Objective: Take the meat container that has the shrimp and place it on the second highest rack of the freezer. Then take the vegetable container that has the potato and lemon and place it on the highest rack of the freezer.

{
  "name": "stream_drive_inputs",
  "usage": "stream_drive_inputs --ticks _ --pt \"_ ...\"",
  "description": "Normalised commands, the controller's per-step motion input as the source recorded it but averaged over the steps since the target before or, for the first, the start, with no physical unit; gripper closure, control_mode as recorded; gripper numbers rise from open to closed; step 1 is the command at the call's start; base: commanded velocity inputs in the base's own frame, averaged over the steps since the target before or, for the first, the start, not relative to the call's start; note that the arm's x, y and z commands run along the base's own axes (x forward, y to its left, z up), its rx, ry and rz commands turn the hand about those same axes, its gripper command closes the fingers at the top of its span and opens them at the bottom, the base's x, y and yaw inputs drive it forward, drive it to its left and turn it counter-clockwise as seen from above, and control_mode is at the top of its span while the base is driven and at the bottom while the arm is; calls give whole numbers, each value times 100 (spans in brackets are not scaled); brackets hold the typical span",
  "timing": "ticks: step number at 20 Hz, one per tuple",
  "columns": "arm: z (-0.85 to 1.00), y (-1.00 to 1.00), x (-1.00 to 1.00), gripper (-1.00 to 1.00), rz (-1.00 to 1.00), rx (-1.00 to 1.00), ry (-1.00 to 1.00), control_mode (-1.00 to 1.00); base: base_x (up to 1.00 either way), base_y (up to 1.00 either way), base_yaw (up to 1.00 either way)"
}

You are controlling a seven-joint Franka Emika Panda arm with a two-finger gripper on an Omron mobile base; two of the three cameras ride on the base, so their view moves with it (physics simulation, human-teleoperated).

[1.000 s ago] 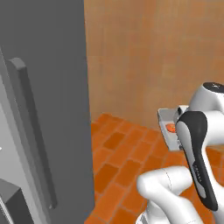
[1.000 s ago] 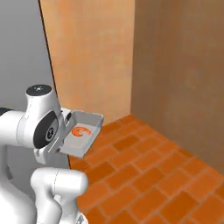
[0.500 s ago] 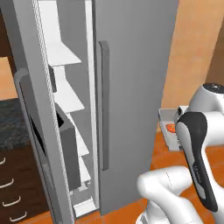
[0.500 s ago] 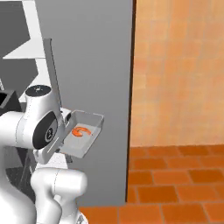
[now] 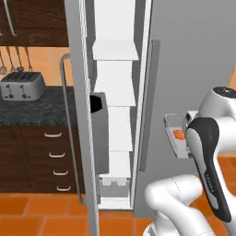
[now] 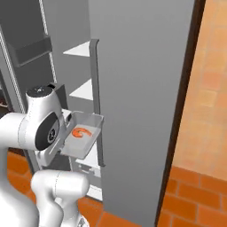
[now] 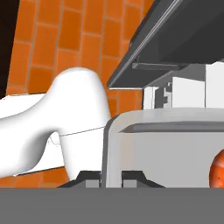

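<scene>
Swung round with the base since half a second ago: freezer now square ahead, its open compartment facing the cameras instead of edge-on. Carried along unchanged at the arm's wrist, the meat container.

Nearest, in the hand view: gripper at the bottom edge, two dark fingertips close together with the container's pale rim wall rising right between them; apparently clamped on that rim. Just past the tips, the tray's grey floor, and at its far right edge a sliver of the orange shrimp.

From the right base view: shallow grey tray held roughly level beside the white wrist, the shrimp curled alone near its middle, small against the tray. From the left base view: the same tray poking out left of the arm, in front of the closed grey door.

Beyond: open compartment with white shelves stacked; the highest rack at top, the second highest rack beneath it, both bare. Tray outside the compartment, well apart from either shelf. Farther left, a toaster on a dark counter.
</scene>
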Motion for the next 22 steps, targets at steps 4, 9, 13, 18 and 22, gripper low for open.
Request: stream_drive_inputs --ticks 4,9,13,18,22 --pt "0 0 0 100 0 0 0 100 33 8 16" --pt "0 0 0 100 0 0 0 100 52 53 11" --pt "0 0 0 100 0 0 0 100 19 2 16" --pt "0 0 0 100 0 0 0 100 27 -35 28" --pt "0 0 0 100 0 0 0 100 53 -21 21"
